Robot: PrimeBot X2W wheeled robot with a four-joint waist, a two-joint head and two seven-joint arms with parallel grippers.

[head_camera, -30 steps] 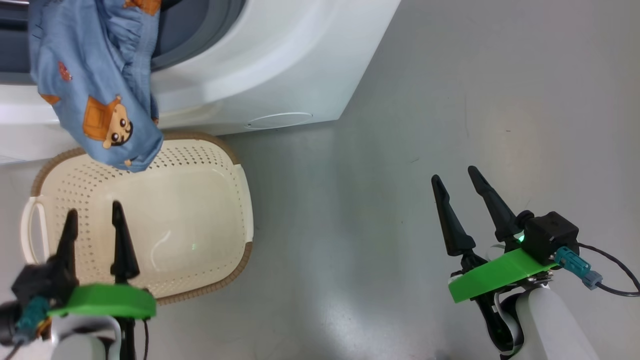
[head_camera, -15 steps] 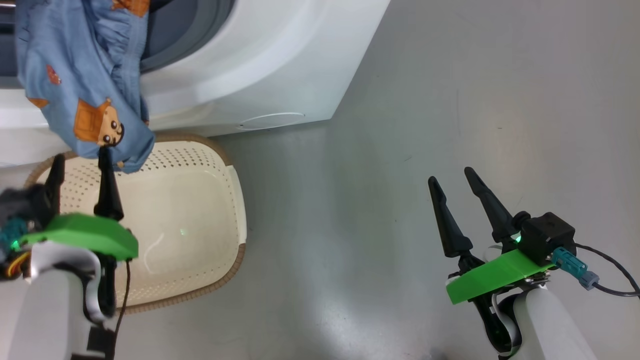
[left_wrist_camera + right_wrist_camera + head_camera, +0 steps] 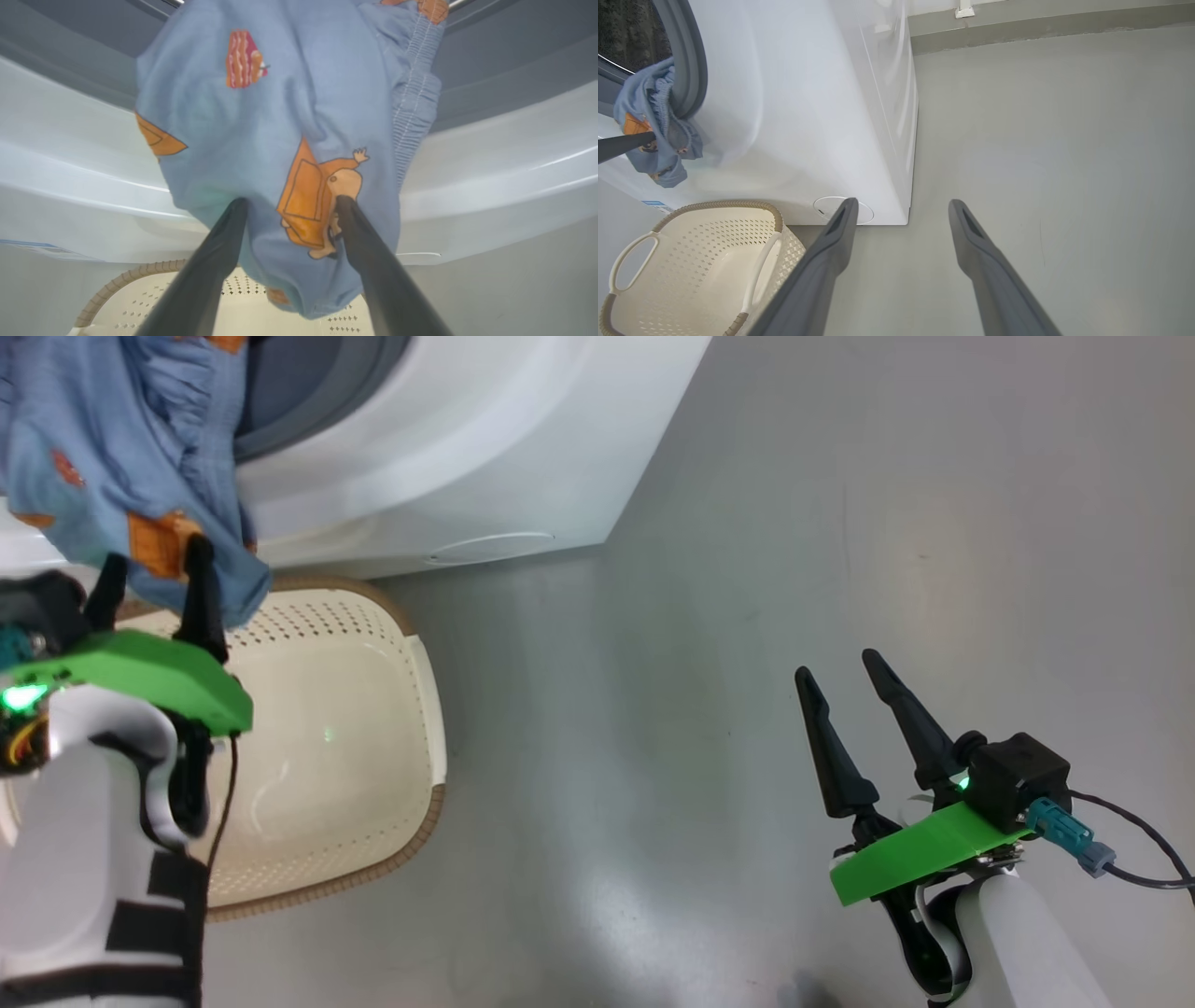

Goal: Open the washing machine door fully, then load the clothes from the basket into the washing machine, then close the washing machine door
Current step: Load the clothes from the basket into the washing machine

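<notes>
Blue, orange-printed garment (image 3: 103, 457) hangs from the grey-ringed mouth of the washing machine (image 3: 467, 448), down its white front, its lower end above the basket (image 3: 327, 709) on the floor (image 3: 840, 476); left end effector (image 3: 157, 553) is released, fingers spread at that lower end; right end effector (image 3: 838, 665) is released too, over the floor, well apart.

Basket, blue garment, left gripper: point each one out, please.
basket (image 3: 327, 644), head view, on its perforated far wall.
blue garment (image 3: 261, 116), left wrist view, on the middle of the hanging cloth.
left gripper (image 3: 157, 553), head view, midway between its fingertips.
</notes>
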